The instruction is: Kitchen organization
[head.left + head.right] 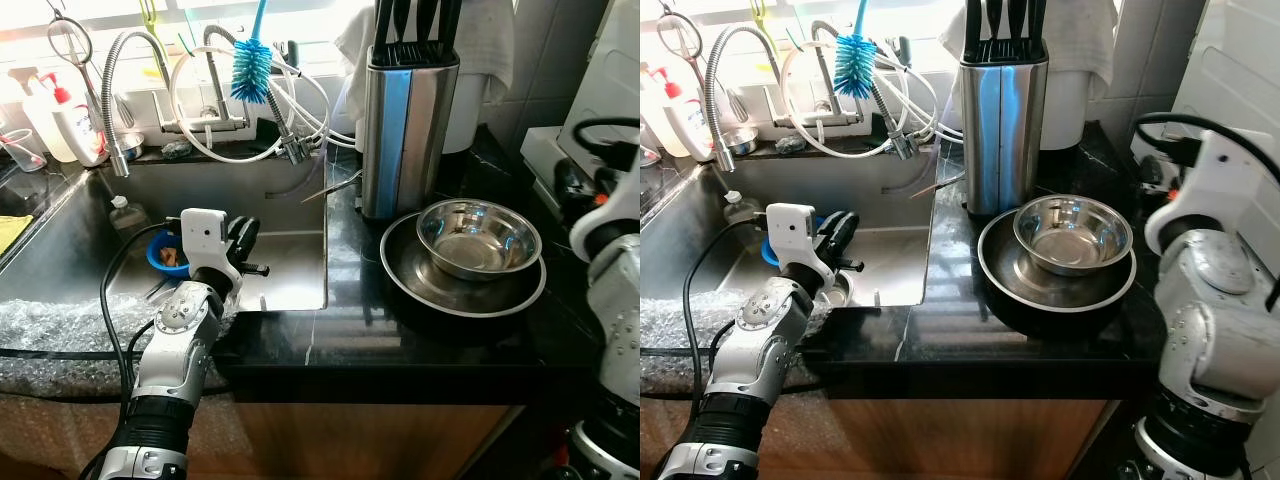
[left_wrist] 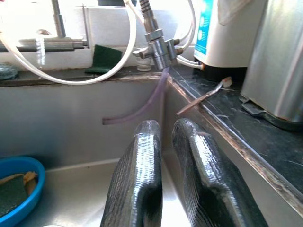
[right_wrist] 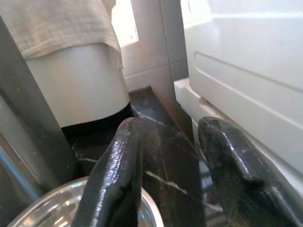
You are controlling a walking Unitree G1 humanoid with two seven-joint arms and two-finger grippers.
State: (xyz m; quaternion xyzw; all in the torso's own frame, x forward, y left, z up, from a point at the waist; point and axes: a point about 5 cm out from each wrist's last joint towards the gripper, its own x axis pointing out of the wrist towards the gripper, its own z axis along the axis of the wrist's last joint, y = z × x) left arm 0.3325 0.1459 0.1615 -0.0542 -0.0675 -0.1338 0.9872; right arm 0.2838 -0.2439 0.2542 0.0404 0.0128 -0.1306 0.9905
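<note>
A steel bowl (image 1: 479, 236) is seen nested inside a larger shallow pan (image 1: 462, 286) on the black counter (image 1: 340, 330), just in front of a tall steel knife block (image 1: 408, 130). The right gripper (image 3: 173, 179) is held above the counter at the bowl's far right side, its two fingers spread apart with nothing between them; the bowl's rim is seen just below the fingers in the right wrist view. The left gripper (image 2: 173, 184) is held over the sink (image 1: 70, 250), near its right wall, with its fingers brought nearly together and nothing grasped. A blue dish (image 1: 165, 255) holding a sponge lies on the sink floor, to the left of this gripper. A blue bottle brush (image 1: 251, 68) hangs over the tap hoses behind the sink.
</note>
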